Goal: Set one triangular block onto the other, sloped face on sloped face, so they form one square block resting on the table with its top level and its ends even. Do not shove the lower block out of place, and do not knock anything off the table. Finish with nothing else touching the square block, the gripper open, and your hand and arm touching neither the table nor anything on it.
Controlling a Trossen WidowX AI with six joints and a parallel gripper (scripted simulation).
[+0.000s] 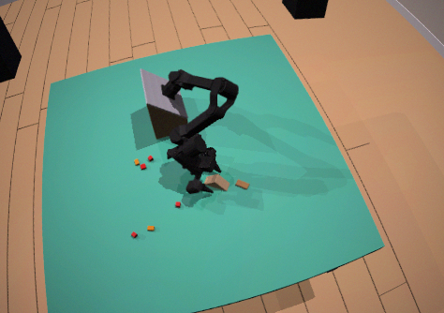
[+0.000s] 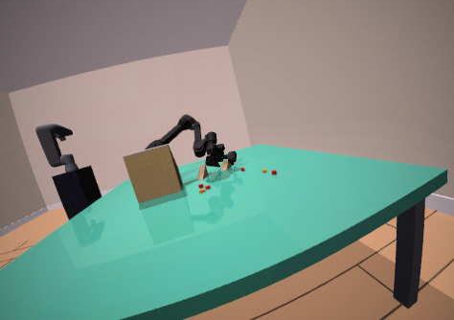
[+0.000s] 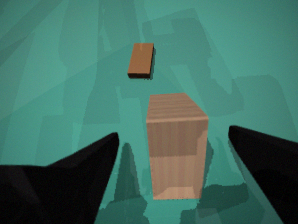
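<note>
A tan wooden triangular block [image 1: 216, 182] [image 2: 226, 166] [image 3: 177, 145] rests on the green table [image 1: 94, 270] [image 2: 335, 209]. My gripper [image 1: 214, 181] [image 3: 172, 134] is open, with one finger on each side of this block and a gap showing at both sides in the wrist view. Nothing is held. The fingertips' exact height above the table is hard to tell. The other triangular block [image 2: 203, 172] stands apart, nearer the large box, in the exterior view. It is hidden behind the arm in the top view and out of the wrist view.
A small flat brown block [image 1: 242, 184] [image 3: 141, 60] lies just beyond the nearer triangular block. Small red and orange cubes lie in a cluster [image 1: 143, 166] near the large box [image 1: 168, 122] [image 2: 153, 175], and others [image 1: 178, 204] [image 1: 151, 228] lie on the gripper's other side.
</note>
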